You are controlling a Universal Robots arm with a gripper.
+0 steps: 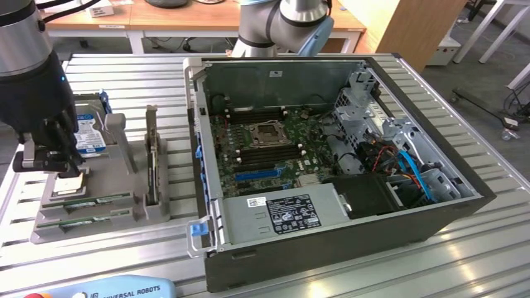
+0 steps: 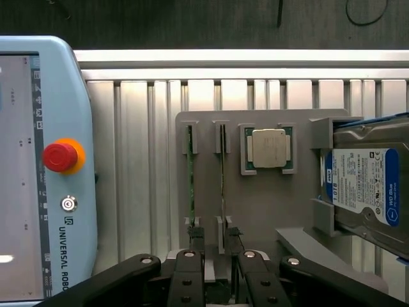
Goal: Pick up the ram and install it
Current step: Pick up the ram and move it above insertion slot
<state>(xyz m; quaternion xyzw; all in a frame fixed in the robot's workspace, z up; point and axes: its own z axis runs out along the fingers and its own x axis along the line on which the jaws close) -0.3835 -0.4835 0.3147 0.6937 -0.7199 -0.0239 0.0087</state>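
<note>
Two thin green sticks stand on edge in a grey holder [image 2: 255,211]. The ram [image 2: 222,173] is the one nearer the CPU chip [image 2: 268,147], and it also appears in the exterior view as the ram [image 1: 98,198]. The other green stick [image 2: 190,173] runs parallel beside it. My gripper [image 2: 216,256] is open, its dark fingers [image 2: 189,268] apart, and the ram's near end lies in line with the gap between them. In the exterior view the gripper [image 1: 52,167] hangs over the holder's end at that view's left, a little above the sticks.
The open computer case [image 1: 331,242] with its motherboard [image 1: 265,143] fills the exterior view's middle and right. On the holder also stand a dark expansion card [image 1: 151,155] and a hard drive [image 2: 364,185]. A teach pendant [image 2: 45,173] lies beside the holder.
</note>
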